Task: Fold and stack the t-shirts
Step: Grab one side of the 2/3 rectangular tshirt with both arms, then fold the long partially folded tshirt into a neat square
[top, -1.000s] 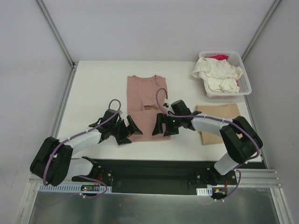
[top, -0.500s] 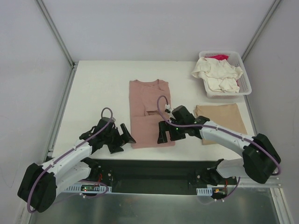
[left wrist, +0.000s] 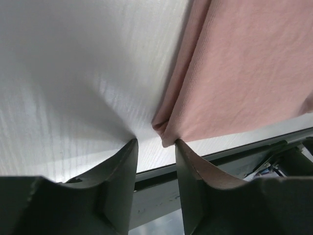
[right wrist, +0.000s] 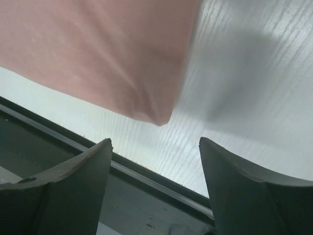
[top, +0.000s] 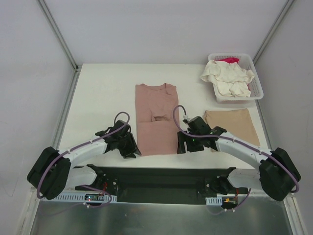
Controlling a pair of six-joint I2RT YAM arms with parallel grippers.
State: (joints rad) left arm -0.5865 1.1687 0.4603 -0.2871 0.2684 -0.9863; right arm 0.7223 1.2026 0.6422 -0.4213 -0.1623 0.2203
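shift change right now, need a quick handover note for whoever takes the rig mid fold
Left hand: open but narrowed, tips at the near left corner of the pink t-shirt, nothing gripped.
Right hand: wide open, the near right corner just ahead of its tips.
The pink t-shirt lies mid-table as a long strip. Tan t-shirt folded to its right. Cream t-shirt and magenta t-shirt in the basket.
Done: tan. Left: finish pink, stack it, then the basket ones.
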